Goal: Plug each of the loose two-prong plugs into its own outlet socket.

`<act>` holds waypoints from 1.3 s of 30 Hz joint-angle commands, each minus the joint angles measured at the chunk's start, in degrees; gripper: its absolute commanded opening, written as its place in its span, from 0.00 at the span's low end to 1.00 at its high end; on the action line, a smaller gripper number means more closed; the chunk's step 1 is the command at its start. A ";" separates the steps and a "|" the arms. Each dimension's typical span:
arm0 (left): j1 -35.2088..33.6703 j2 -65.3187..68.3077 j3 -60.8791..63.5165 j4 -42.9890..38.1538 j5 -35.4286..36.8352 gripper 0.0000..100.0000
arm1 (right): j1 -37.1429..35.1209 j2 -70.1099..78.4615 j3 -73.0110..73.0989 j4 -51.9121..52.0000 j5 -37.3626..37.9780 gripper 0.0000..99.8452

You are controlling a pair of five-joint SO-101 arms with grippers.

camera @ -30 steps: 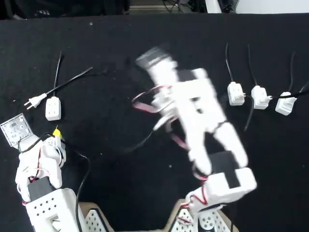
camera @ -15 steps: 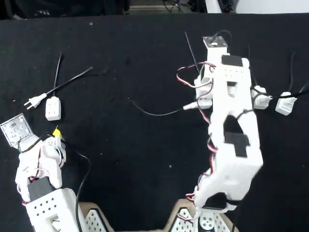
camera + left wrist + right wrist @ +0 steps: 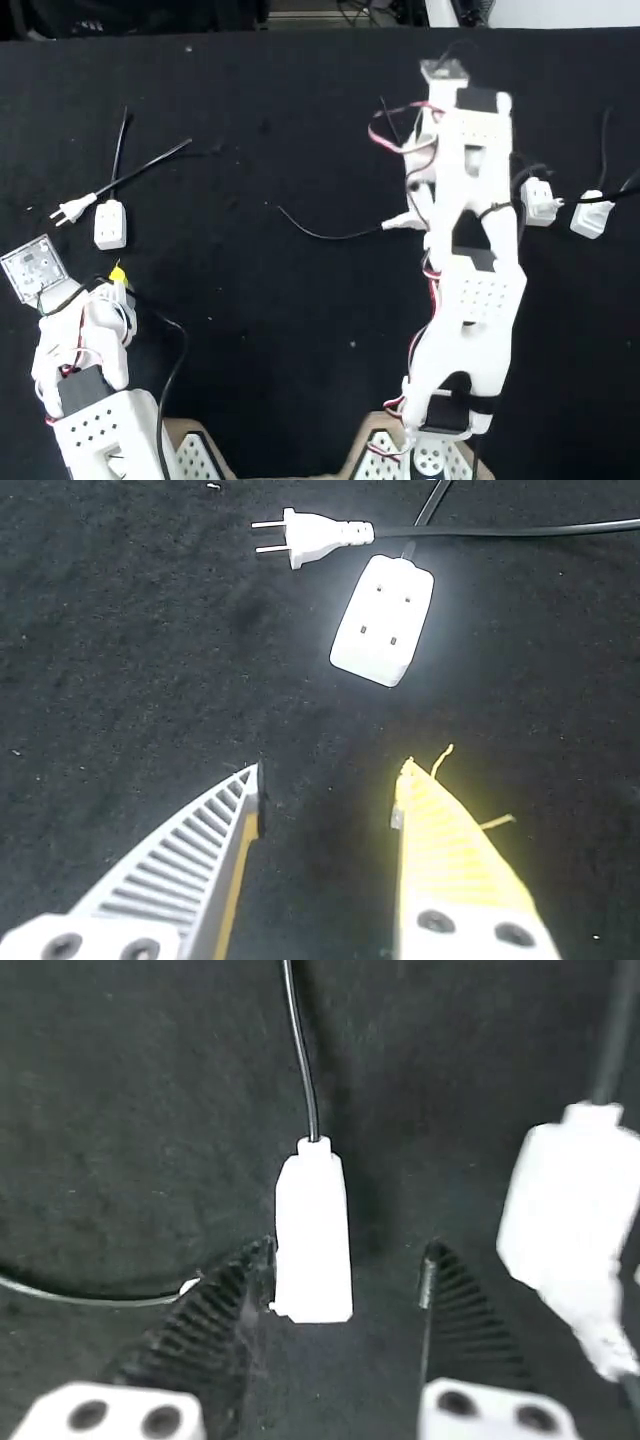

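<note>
I read right gripper (image 3: 347, 1248) spread wide astride a white socket (image 3: 312, 1230), left gripper (image 3: 330, 767) likewise agape, loose plug (image 3: 315, 535) just beside second socket (image 3: 383, 620)

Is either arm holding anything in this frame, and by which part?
Nothing is held. The right tool is open, with a white socket standing between its jaws but not clamped; the left tool is open and empty.

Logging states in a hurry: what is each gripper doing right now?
Left gripper: open, empty.
Right gripper: open, straddling a white outlet socket.
</note>
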 commanded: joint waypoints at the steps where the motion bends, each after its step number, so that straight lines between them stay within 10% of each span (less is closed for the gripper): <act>1: 0.04 -0.44 -3.56 -0.97 0.79 0.22 | 0.18 0.31 -8.40 4.31 2.90 0.18; 23: 0.04 -0.44 -3.56 -0.97 0.79 0.22 | -7.47 -3.74 2.15 4.40 15.91 0.13; 39: 0.04 -0.44 -3.56 -0.97 0.79 0.22 | 2.11 -4.00 4.09 -0.62 22.24 0.13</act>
